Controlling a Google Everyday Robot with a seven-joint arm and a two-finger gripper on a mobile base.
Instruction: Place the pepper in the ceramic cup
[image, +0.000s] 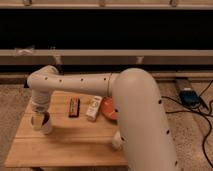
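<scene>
Since only one camera watches the scene, everything comes from that single view. The robot's big white arm (80, 82) reaches across to the left end of the pale wooden table (70, 147). Its gripper (38, 119) points down at that end, right on top of the small round white ceramic cup (47, 128), touching it or just above it. So the cup lies straight under the gripper, a little to its right.

The small slim dark red pepper cannot be seen here. It may be held in the gripper or already down inside the cup; the view does not show which, and it does not show which way the pepper's long side points. Whether the gripper is open or closed cannot be told either.

The robot has only one arm, so no other arm is nearer.

By count, the table holds:
- one white cup
- one flat dark brown bar (74, 106)
- one pale long packet (93, 108)
- one round orange-red bowl (108, 110)

The pepper is left out of the count, since it cannot be seen.
</scene>
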